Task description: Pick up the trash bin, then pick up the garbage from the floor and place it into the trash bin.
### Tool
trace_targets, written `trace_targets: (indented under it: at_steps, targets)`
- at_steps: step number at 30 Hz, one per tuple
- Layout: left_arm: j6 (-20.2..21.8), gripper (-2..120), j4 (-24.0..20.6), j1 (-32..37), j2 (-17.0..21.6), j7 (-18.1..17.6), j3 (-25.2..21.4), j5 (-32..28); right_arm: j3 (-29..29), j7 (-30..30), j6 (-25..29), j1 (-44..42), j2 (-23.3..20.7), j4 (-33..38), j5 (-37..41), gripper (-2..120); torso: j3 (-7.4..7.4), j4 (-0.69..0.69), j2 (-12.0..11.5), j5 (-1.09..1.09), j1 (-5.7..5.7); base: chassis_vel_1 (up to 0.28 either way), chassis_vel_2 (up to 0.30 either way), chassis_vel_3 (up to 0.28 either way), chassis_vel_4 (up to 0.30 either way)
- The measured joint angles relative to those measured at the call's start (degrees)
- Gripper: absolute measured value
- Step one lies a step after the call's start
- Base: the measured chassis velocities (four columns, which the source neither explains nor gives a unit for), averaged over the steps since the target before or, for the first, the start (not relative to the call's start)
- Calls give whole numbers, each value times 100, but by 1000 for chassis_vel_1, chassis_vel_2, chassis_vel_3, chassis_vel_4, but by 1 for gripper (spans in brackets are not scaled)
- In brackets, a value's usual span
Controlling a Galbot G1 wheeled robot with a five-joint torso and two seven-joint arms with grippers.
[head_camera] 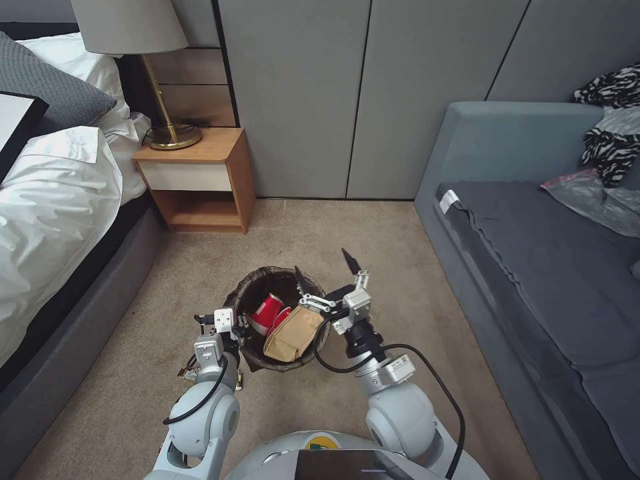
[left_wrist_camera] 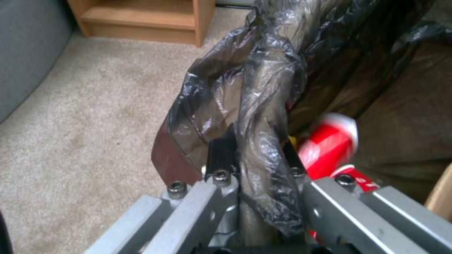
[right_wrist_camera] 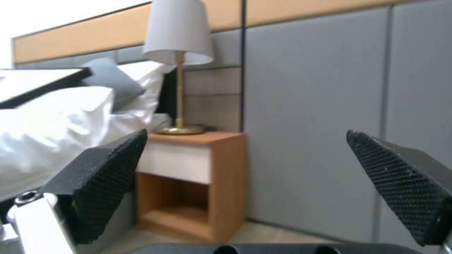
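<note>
In the lower middle of the frame, the trash bin [head_camera: 277,320] with its dark liner holds a red cup [head_camera: 268,312] and a tan paper bag [head_camera: 293,333]. The left gripper [head_camera: 235,325] clamps its left rim; the right gripper [head_camera: 328,283] spreads wide at its right rim. A nightstand [head_camera: 200,180] with a lamp [head_camera: 150,73] stands upper left, a grey sofa [head_camera: 533,267] right
</note>
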Motion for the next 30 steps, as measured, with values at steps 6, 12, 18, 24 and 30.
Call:
trace_targets:
  at_steps: [6,12,18,24,30]
  targets:
    - [-89,4,0,17,19,8,-55,-10,473,78,280,-278,121,-76,-191,100,0,0,0,0,0,0,0,0,0]
    - [-162,4,-16,32,34,12,-86,-35,725,76,494,-459,233,-215,-288,100,0,0,0,0,0,0,0,0,0]
    - [-201,4,-21,37,57,21,-126,-52,900,84,669,-655,327,-334,-289,100,0,0,0,0,0,0,0,0,0]
    - [-358,4,-30,36,65,74,-153,1,1091,102,915,-749,407,-648,-274,100,0,0,0,0,0,0,0,0,0]
    - [-430,4,-34,41,68,103,-164,61,1258,117,1110,-716,455,-1062,-187,100,1,0,0,0,0,0,0,0,0]
